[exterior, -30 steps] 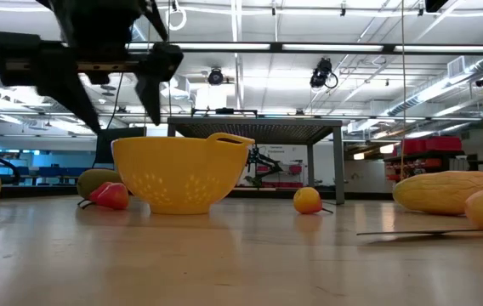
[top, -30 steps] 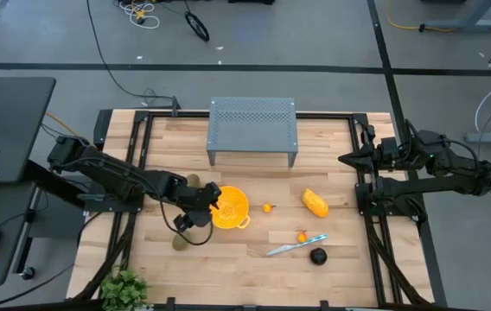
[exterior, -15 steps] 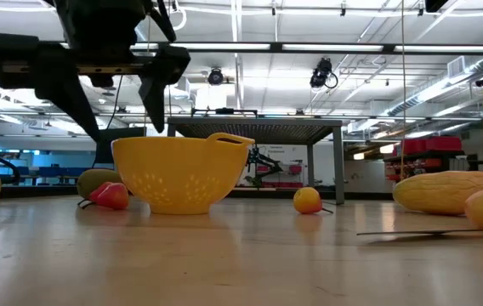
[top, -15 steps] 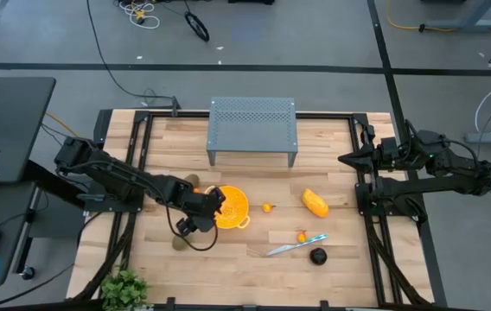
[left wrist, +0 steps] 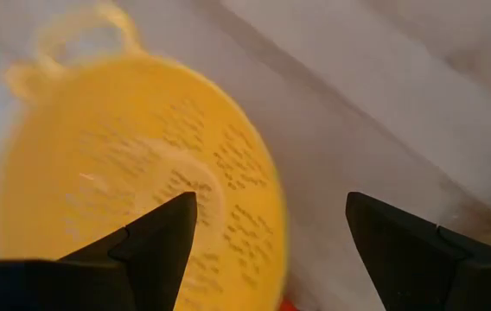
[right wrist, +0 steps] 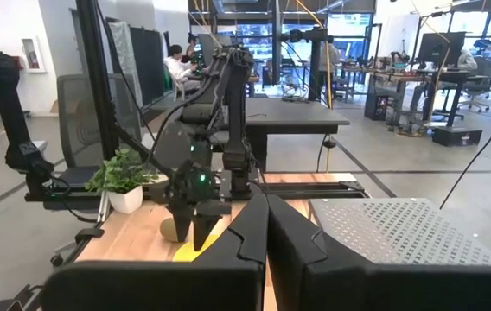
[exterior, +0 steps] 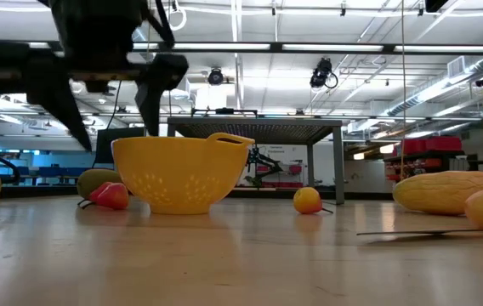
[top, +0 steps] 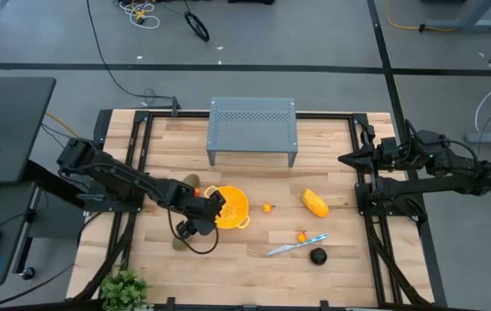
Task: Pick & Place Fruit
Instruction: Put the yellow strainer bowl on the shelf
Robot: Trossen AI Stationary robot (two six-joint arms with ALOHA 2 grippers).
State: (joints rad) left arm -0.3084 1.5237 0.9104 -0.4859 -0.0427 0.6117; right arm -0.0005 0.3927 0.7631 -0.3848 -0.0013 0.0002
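step: left gripper [top: 200, 216] empty, fingers spread, above bowl [top: 239, 204] rim | next: likely reach for olive fruit [top: 180, 243] beside bowl | right gripper [top: 347, 159] closed, parked far off

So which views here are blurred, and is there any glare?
Left wrist view: the yellow bowl is smeared, its handle ghosted, while the open left tool reads sharper. Low view: that tool is a dark, slightly blurred shape against bright ceiling strip lights. High view: sharp and evenly lit, with no glare on the table.
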